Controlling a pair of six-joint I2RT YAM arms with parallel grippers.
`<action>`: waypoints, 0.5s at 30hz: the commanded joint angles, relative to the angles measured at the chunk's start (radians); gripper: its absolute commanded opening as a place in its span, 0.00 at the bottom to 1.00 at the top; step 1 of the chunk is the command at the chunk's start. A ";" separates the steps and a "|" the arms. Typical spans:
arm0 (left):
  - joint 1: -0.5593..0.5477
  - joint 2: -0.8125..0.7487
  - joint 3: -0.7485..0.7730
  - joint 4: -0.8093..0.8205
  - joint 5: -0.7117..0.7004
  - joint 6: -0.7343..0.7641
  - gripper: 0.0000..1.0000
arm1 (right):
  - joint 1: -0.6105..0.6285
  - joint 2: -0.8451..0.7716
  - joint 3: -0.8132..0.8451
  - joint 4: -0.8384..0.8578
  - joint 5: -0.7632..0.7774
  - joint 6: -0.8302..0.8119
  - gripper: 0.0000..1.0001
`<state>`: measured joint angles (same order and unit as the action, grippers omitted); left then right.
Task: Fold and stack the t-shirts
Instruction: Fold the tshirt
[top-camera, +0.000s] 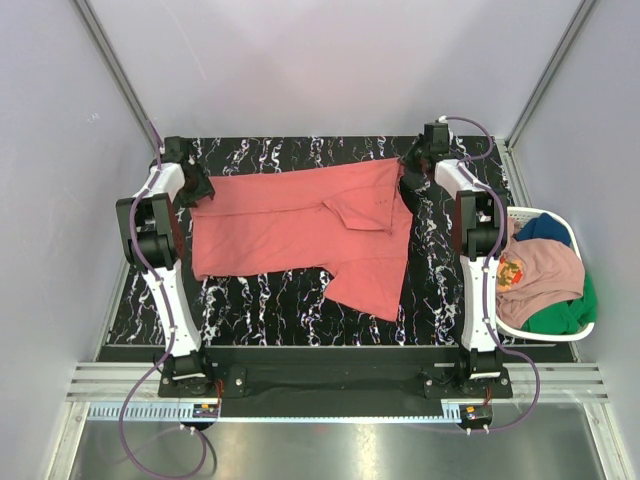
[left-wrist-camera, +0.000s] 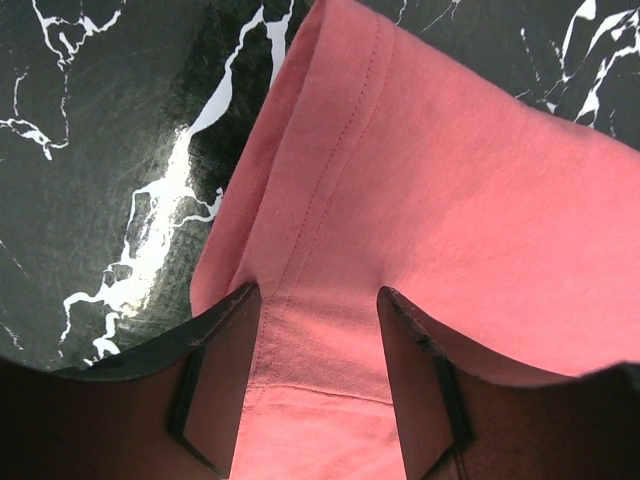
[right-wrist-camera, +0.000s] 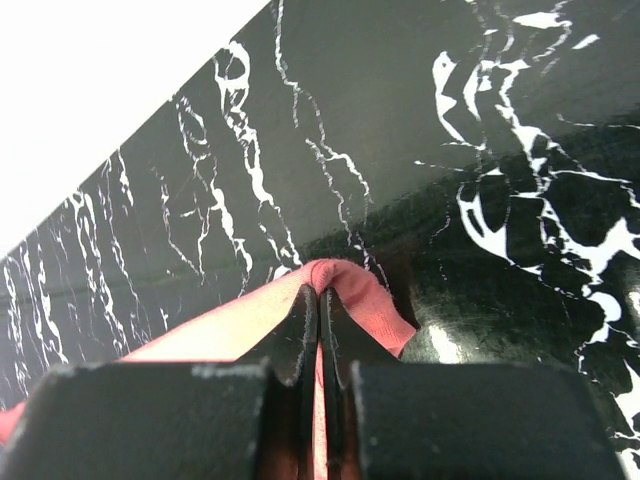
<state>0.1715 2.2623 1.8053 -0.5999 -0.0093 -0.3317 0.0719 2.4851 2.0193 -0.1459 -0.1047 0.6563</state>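
- A coral-red t-shirt (top-camera: 300, 225) lies spread flat across the black marbled table (top-camera: 260, 300).
- The left gripper (left-wrist-camera: 318, 300) sits at the shirt's far-left edge. Its 2 fingers (left-wrist-camera: 215, 390) stand apart, with cloth between them but not pinched.
- The right gripper (right-wrist-camera: 320, 300) is clamped tight on a fold at the shirt's far-right corner.
- A white basket (top-camera: 530, 213) at the table's right side holds 3 more: a pink shirt (top-camera: 545, 265), a blue shirt (top-camera: 545, 229) and a green shirt (top-camera: 565, 315).
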 joint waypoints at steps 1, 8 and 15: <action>0.022 0.051 0.025 -0.003 0.002 -0.021 0.58 | -0.026 -0.002 -0.007 0.057 0.099 0.052 0.00; 0.022 0.080 0.086 0.002 0.034 -0.009 0.58 | -0.024 -0.057 -0.126 0.049 0.237 0.080 0.00; 0.020 -0.037 0.106 0.045 0.094 0.029 0.59 | -0.026 -0.090 -0.085 0.023 0.119 0.045 0.22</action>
<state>0.1745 2.3127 1.8900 -0.5858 0.0673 -0.3340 0.0700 2.4622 1.8988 -0.0879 -0.0059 0.7372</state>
